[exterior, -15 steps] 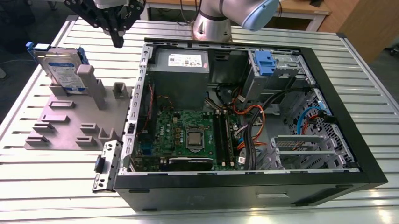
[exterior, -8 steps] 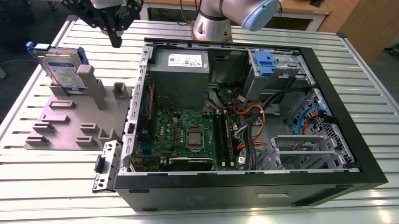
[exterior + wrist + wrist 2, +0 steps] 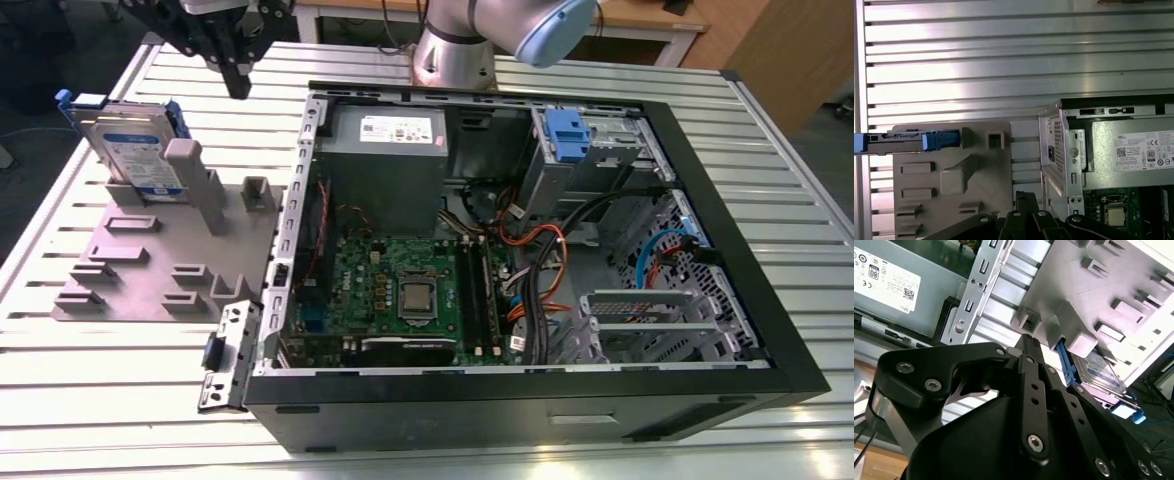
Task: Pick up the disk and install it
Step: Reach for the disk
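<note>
Disk (image 3: 134,145) stands on edge in a grey holder (image 3: 134,272) on the tabletop (image 3: 107,420). We see the jaws together, empty, hovering near it; we judge pickup not yet begun, needing them parted.

Exterior view: the gripper (image 3: 240,88), near the grey holder (image 3: 147,275), is cut off by the top edge; only its black finger links and part of its silver-grey body show. The disk (image 3: 134,140) stands in the holder, its lower part hidden behind the holder's upright posts. Its label print is too small to tell.

Second wrist view: the disk is partly covered by the holder's blocks and the gripper's linkage.

First wrist view: the disk sits edge-on at the holder's rim, with one end cut off by the picture's edge. The computer case (image 3: 1114,150) beside the holder is also cut off.
</note>
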